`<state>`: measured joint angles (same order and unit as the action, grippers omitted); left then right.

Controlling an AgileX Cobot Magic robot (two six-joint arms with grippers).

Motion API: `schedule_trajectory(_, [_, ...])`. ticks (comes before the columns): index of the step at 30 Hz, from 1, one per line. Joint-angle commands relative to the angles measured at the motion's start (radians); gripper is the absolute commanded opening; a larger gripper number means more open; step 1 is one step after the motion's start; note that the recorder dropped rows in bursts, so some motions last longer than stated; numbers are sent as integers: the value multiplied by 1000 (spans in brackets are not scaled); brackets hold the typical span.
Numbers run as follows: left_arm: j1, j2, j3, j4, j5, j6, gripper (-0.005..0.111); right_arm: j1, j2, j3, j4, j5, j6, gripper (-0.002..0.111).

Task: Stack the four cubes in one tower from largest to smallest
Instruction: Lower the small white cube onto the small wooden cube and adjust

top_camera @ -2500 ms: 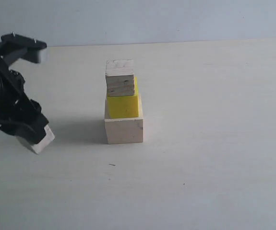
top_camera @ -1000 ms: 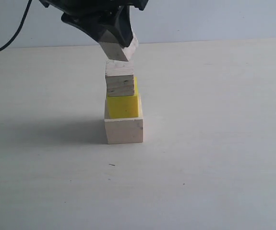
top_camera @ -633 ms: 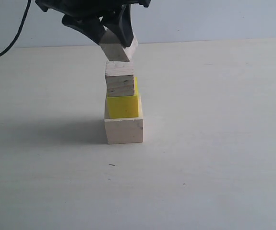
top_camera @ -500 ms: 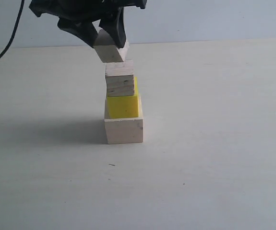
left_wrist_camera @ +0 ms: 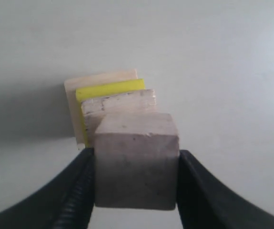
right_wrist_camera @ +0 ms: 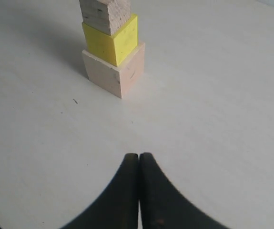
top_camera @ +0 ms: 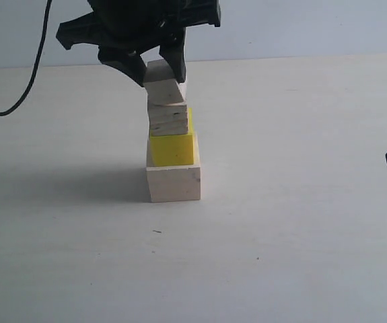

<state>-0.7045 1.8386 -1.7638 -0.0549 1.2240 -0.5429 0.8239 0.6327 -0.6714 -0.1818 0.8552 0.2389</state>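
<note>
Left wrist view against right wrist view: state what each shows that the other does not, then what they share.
Only the left wrist view: the small whitish cube, clamped in the left end effector, seen from above with the stack beyond it.

Only the right wrist view: the right end effector, shut and empty, high over the table; the stack's side faces; a dark speck on the surface.

Both: the pale base cube, the yellow cube on it, and the grainy cube on top, cut off in the right wrist view.
</note>
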Motion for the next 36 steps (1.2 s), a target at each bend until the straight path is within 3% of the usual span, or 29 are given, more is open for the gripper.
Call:
schedule_trajectory(1, [-4,2,-11,36,-3,-16,0,2,-4,6,-2,-16,0,0])
schedule_trajectory(36, [-53,1,-56,113,-3,-46,0,2,-4,6,-2,-14,-2,0])
